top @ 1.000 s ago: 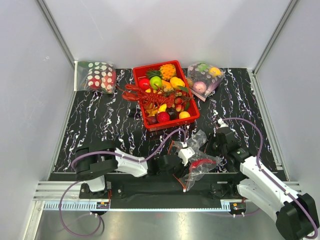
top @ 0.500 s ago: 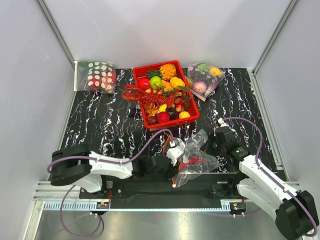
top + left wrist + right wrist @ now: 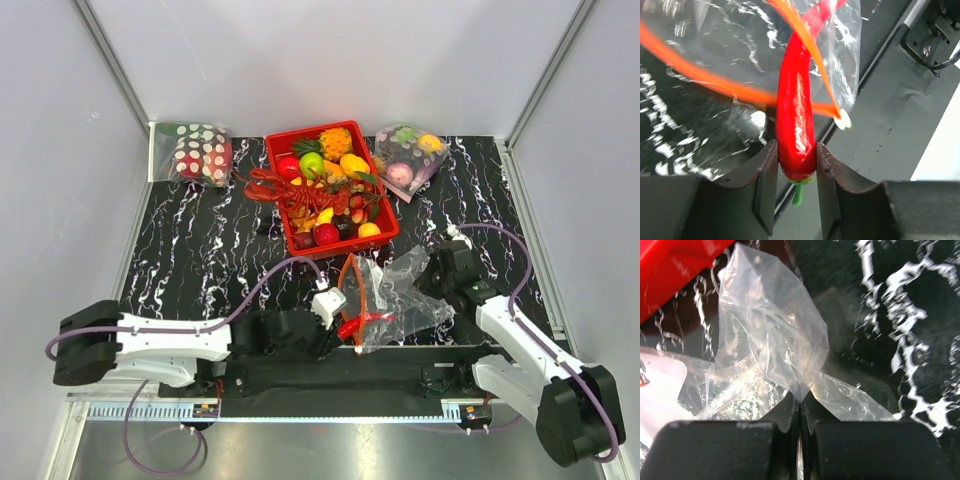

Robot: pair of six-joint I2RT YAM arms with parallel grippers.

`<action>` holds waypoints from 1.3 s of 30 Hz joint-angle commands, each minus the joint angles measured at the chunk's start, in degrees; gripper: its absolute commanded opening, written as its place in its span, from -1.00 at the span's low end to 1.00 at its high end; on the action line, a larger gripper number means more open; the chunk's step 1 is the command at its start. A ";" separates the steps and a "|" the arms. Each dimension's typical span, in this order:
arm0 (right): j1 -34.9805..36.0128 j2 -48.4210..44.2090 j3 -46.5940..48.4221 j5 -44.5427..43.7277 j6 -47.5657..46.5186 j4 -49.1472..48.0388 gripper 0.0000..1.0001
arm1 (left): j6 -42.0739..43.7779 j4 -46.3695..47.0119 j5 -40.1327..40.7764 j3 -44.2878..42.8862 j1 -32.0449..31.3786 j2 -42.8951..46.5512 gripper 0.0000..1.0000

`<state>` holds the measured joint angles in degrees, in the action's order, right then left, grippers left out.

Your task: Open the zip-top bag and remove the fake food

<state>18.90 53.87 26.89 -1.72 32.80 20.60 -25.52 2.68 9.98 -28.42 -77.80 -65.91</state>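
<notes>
left tool [image 3: 795, 150]: clamped on the red chili [image 3: 796, 115] near its green stem end, one finger on each side.
red chili: stands lengthwise between the fingers, tip pointing away from the wrist. The orange zip strip [image 3: 700, 82] crosses in front of its upper half, and clear plastic lies behind it.
left arm: lies low along the near edge, elbow far out to the left. The forearm runs right to the wrist at the bag's left edge.
right tool [image 3: 800, 405]: fingers pressed together on a pinched fold of the zip-top bag [image 3: 770, 350].
right arm: rises from its base at the near right corner and reaches up and left. The wrist sits at the bag's right side.
zip-top bag: lies crumpled on the black marbled surface [image 3: 200, 250] between the two tools, just in front of the red basket [image 3: 345, 245]. Its zip strip bows open on the left.
red lobster [image 3: 275, 190]: sprawls over the basket's left rim among the fruit.
back edge: a white-dotted red bag [image 3: 200, 150] lies left of the basket and a clear bag of round fruits [image 3: 408, 158] lies right of it.
</notes>
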 commanded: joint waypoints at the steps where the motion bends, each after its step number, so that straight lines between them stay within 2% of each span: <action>1: -2.98 1.59 2.55 -0.22 -1.94 -4.33 -1.00 | -1.29 -4.95 4.69 0.74 -0.42 5.86 -0.49; 9: -8.87 7.21 4.83 1.54 -2.91 -7.15 -1.00 | -3.31 -15.94 11.19 -0.05 1.16 14.13 -0.46; 14: -11.68 7.83 7.21 1.54 -3.35 -6.89 -1.00 | -3.92 -25.50 15.68 -3.47 2.30 19.85 -0.45; 19: -13.18 7.92 8.35 1.63 -3.53 -5.49 -1.00 | -2.61 -29.83 19.11 -5.32 4.14 25.73 -0.37; 22: -13.88 8.18 8.35 2.93 -3.53 -5.57 -1.00 | -0.34 -30.62 17.98 -6.46 7.39 26.88 -0.35; 23: -13.97 8.10 8.35 2.95 -3.70 -5.40 -1.00 | 0.37 -30.63 17.10 -6.90 10.44 26.71 -0.34; 26: -14.06 7.75 8.52 3.03 -3.53 -4.34 -0.72 | 3.62 -28.62 12.89 -9.27 17.38 25.22 -0.34; 27: -13.97 7.31 8.52 3.12 -3.44 -4.25 -0.53 | 4.33 -28.17 11.13 -10.06 19.07 24.52 -0.34; 28: -14.06 6.87 8.61 3.56 -3.44 -3.82 -0.17 | 5.90 -27.82 10.59 -12.51 20.74 22.86 -0.34; 31: -14.06 4.76 8.96 3.74 -3.61 -2.41 0.29 | 9.42 -25.27 7.87 -17.43 26.46 18.99 -0.34; 33: -13.97 3.10 9.40 3.74 -3.88 -1.36 0.46 | 12.05 -22.37 4.72 -19.90 30.41 15.31 -0.34; 34: -14.06 2.56 9.49 3.74 -3.97 -1.09 0.61 | 12.68 -21.76 3.57 -21.05 31.82 13.81 -0.34; 36: -14.06 1.25 9.67 4.00 -4.14 -0.65 0.71 | 14.35 -20.26 0.24 -25.61 35.78 8.38 -0.34; 39: -14.06 -0.07 9.49 4.35 -4.41 -0.21 0.79 | 16.89 -18.50 -1.01 -32.64 37.98 0.03 -0.34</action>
<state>5.13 55.61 34.02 1.69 29.28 19.86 -13.76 -21.52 13.98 -54.74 -41.28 -59.70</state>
